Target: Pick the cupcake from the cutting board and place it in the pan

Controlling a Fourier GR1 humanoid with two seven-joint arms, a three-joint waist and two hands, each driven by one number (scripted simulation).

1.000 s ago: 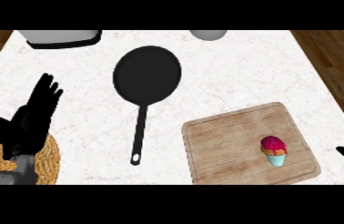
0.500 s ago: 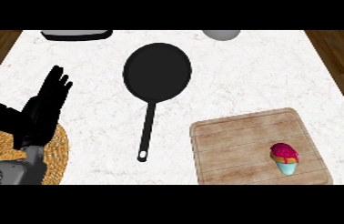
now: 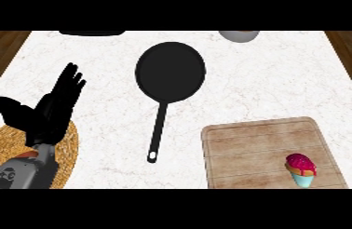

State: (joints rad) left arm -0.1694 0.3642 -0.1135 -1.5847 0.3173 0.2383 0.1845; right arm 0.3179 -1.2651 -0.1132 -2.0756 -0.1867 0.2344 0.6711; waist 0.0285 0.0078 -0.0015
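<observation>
A cupcake (image 3: 301, 170) with pink-red frosting and a teal wrapper stands near the front right corner of the wooden cutting board (image 3: 254, 151). The black pan (image 3: 170, 74) lies in the middle of the counter, its long handle (image 3: 158, 135) pointing toward me. My left hand (image 3: 51, 109) rests open at the left edge, fingers straight and pointing away, far from the cupcake and the pan. My right hand does not show.
A round woven mat (image 3: 65, 149) lies under my left forearm at the lower left. A dark object (image 3: 93, 33) sits at the back left edge and a grey bowl (image 3: 239, 35) at the back. White marble counter lies between pan and board.
The view has shifted: board and cupcake sit lower and further right than before, the pan further right and slightly higher. My left hand keeps the same open pose at the left.
</observation>
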